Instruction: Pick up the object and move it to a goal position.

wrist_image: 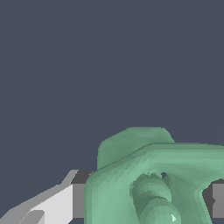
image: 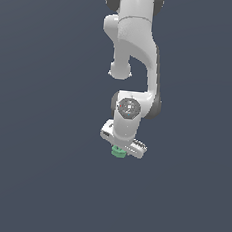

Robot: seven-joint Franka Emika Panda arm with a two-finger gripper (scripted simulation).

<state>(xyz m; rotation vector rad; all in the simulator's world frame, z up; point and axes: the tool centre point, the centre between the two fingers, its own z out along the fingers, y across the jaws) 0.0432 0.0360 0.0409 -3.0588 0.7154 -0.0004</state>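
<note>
plain dark slate-grey ground (image: 36, 180), flat, uniform, unmarked

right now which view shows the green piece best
The wrist view: the green piece fills the lower part of the frame close up between the gripper fingers, showing its lumpy shape. The exterior view shows only a small green sliver under the gripper.

The object (image: 117, 152) is mostly hidden under the arm; the wrist view crops it.
</note>
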